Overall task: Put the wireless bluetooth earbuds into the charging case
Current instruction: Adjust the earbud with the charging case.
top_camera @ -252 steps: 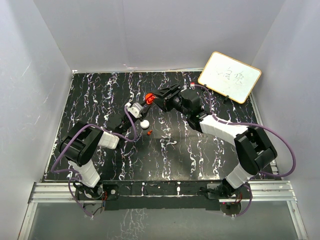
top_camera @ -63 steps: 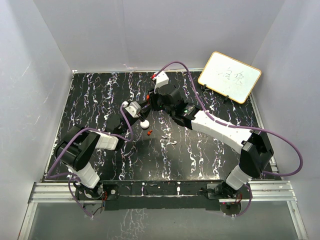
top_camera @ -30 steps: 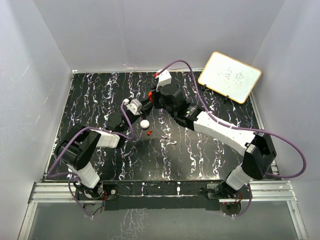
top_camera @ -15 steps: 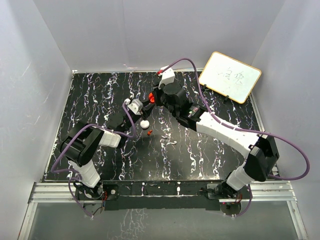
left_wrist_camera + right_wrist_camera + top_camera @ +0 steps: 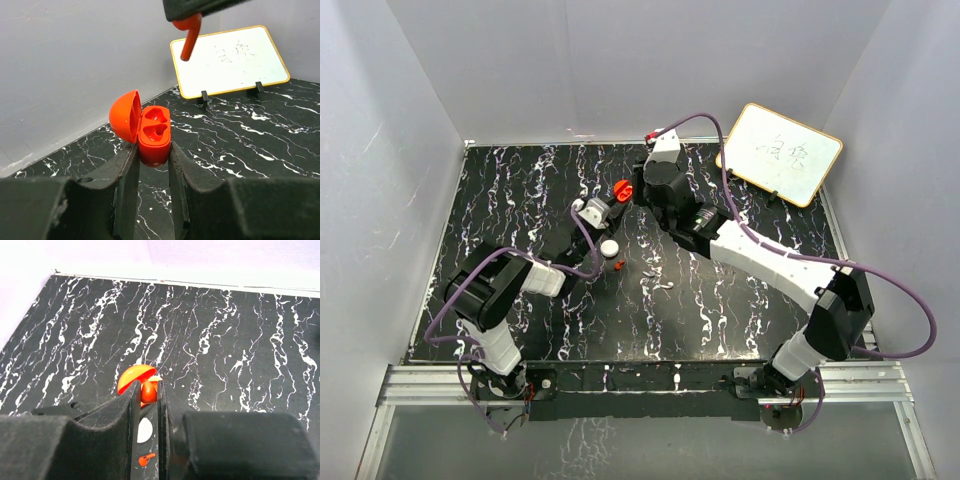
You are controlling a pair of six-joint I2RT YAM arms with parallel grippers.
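Charging case [image 5: 152, 137] is clamped in my left gripper [image 5: 152, 152] with its lid swung open and both sockets empty, raised over the table [image 5: 510, 210] near the middle of its far edge. My right gripper [image 5: 148, 389] pinches one earbud [image 5: 189, 40] just above it. The second earbud [image 5: 145, 459] lies on the table beside a white disc [image 5: 144, 430]. Neither is seated yet.

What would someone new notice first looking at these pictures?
The open red charging case, both sockets empty, clamped in the left gripper mid-table. Above it, the right gripper holds one red earbud, stem down. The other earbud lies on the black marbled table beside a white disc.
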